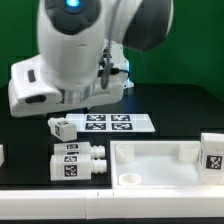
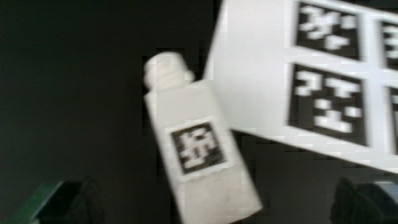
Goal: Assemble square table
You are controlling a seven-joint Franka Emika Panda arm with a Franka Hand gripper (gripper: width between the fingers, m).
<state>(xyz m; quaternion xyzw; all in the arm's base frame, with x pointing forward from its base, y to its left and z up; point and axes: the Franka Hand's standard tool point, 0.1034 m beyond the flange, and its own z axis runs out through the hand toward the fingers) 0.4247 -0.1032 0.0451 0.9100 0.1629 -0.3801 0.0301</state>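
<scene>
Square table slab (image 1: pixel 170 170) lies rim-up at the exterior view's right, with an upright leg (image 1: pixel 213 152) at its near right corner; on it or beside it, can't tell. Gripper (image 2: pixel 214 204) jaws wide, holding nothing, over a loose leg (image 2: pixel 192 140) lying flat just beside the marker board (image 2: pixel 311 75). Two more legs (image 1: pixel 78 152) lie side by side near the slab.

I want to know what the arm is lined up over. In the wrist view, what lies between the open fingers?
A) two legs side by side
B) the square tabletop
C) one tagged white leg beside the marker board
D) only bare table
C: the wrist view shows a single white leg bearing a tag, lying on the dark table beside the marker board, with the gripper open over it and not gripping it.
</scene>
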